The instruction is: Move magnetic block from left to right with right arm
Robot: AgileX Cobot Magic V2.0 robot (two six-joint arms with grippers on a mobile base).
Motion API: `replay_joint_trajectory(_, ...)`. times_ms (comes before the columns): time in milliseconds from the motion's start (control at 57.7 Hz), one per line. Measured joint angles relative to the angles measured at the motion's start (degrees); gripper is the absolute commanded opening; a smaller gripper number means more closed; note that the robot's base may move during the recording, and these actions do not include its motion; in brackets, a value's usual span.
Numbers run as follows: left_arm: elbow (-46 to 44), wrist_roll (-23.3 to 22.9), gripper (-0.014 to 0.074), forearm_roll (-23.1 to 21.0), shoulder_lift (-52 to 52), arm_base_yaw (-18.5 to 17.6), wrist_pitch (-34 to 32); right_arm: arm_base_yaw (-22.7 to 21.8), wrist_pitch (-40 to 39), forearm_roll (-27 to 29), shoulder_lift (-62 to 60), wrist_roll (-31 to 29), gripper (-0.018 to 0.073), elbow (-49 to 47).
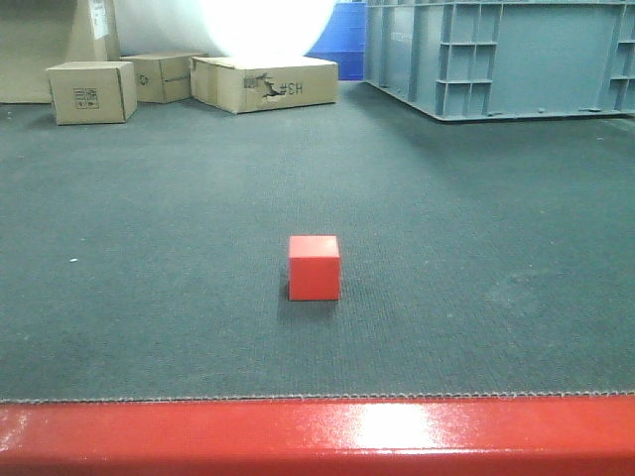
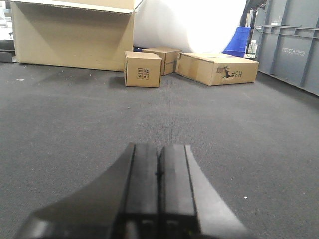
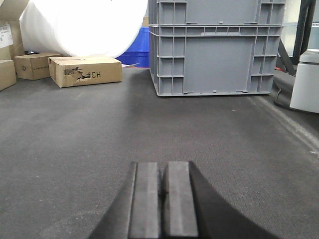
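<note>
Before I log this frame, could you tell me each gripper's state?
Left gripper: closed, holding nothing.
Right gripper: closed, holding nothing.

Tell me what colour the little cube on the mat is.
Bright red; the cube shows best in the front view.

Left gripper (image 2: 158, 172) closed, held up above the table; right gripper (image 3: 162, 179) likewise.

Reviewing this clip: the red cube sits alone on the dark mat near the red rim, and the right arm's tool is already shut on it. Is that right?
Not quite. The red cube does sit alone on the dark mat near the red rim, but the right tool is shut on nothing. The right wrist view shows its fingers pressed together, with no cube near them.
</note>
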Motion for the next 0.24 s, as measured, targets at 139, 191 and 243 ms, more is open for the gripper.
replay_joint_trajectory(139, 0.0, 0.0, -0.0126, 0.0, 0.0, 0.0, 0.0, 0.0, 0.0, 0.0, 0.0, 0.0, 0.003, 0.0)
replay_joint_trajectory(191, 0.0, 0.0, -0.0126, 0.0, 0.0, 0.0, 0.0, 0.0, 0.0, 0.0, 0.0, 0.0, 0.003, 0.0)
replay_joint_trajectory(243, 0.0, 0.0, -0.0126, 0.0, 0.0, 0.0, 0.0, 0.0, 0.0, 0.0, 0.0, 0.0, 0.003, 0.0)
